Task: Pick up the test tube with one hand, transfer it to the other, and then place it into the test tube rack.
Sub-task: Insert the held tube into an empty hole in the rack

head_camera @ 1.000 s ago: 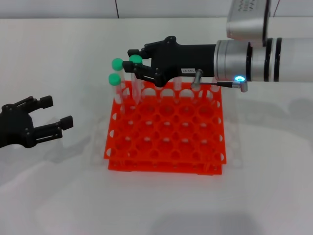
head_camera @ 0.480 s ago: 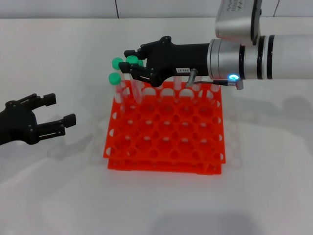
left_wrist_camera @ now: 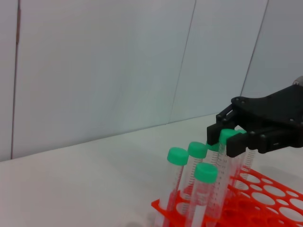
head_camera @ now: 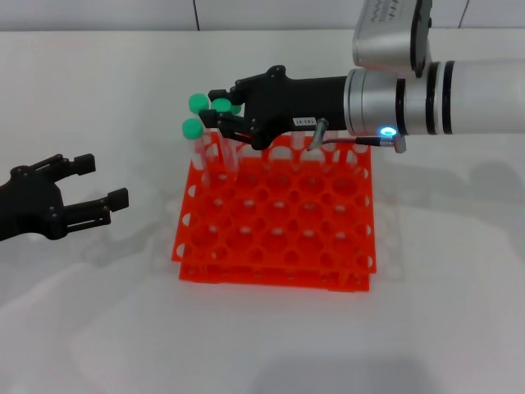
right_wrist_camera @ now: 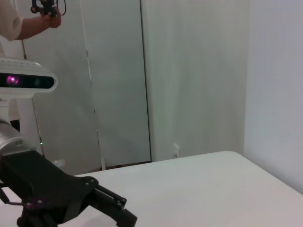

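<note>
In the head view my right gripper [head_camera: 220, 110], black with a white label and a blue light on its wrist, is shut on a green-capped test tube [head_camera: 227, 146] just under the cap. It holds the tube upright over the back left corner of the orange test tube rack [head_camera: 279, 246], with the lower end down among the holes. The left wrist view shows the same grip [left_wrist_camera: 235, 140] on the tube [left_wrist_camera: 221, 165] above the rack [left_wrist_camera: 265, 189]. My left gripper [head_camera: 100, 180] is open and empty, low over the table left of the rack.
Three other green-capped tubes [head_camera: 194, 139] stand in the rack's back left corner, close around the held one; they also show in the left wrist view [left_wrist_camera: 201, 189]. The right arm [head_camera: 443, 90] reaches across above the rack's back edge. A white table [head_camera: 271, 345] surrounds the rack.
My right gripper has moved a little to the left with the tube, closer to the standing tubes. My left gripper has shifted slightly and stays open.
</note>
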